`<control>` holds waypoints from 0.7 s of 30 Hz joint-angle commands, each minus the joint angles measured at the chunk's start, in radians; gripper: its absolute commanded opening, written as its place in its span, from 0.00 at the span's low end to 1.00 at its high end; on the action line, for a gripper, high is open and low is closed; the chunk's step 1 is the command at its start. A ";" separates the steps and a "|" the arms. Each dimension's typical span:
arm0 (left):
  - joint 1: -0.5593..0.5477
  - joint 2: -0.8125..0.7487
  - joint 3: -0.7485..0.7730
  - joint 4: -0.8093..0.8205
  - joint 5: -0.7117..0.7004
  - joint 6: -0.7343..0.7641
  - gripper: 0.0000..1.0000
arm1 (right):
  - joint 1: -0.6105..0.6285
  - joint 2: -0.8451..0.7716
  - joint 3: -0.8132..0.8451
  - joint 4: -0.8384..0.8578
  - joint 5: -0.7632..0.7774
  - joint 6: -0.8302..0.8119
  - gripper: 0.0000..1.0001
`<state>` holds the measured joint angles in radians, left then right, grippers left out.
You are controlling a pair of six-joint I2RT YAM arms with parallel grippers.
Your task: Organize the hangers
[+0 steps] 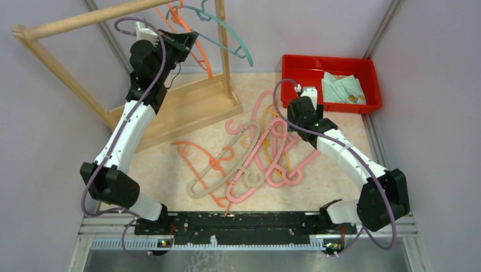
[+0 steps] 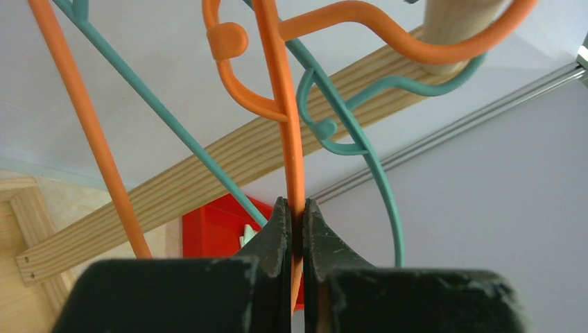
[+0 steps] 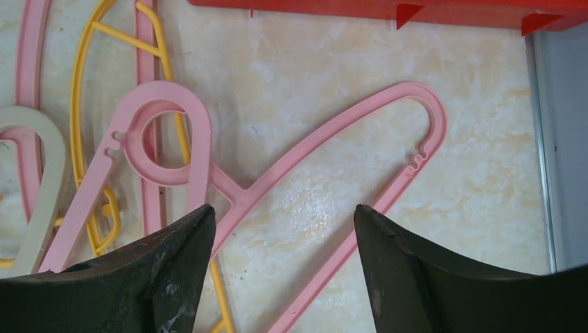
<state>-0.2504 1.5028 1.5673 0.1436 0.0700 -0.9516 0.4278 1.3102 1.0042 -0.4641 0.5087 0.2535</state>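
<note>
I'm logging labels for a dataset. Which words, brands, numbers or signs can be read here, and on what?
None can be read.
The hangers and the wooden rack show no lettering.
The green packet in the red bin has orange print, too small and blurred to read.

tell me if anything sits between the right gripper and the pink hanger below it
nothing visible does: the right gripper is open over the pink hanger, and no other hanger or cable crosses on top of that part of it
</note>
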 commanded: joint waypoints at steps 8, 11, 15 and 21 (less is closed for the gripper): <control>-0.008 0.168 0.198 -0.126 0.111 -0.050 0.00 | -0.015 -0.023 0.031 0.009 0.019 -0.007 0.74; -0.013 0.210 0.235 -0.132 0.181 -0.050 0.00 | -0.017 -0.016 0.033 0.012 0.017 -0.007 0.74; -0.013 0.251 0.272 -0.167 0.232 -0.037 0.04 | -0.017 -0.010 0.037 0.015 0.013 -0.006 0.74; -0.013 0.195 0.216 -0.146 0.234 0.021 0.28 | -0.017 -0.010 0.029 0.023 0.011 -0.004 0.77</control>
<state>-0.2649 1.7210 1.8172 0.0593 0.2600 -0.9817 0.4213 1.3102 1.0042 -0.4648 0.5106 0.2535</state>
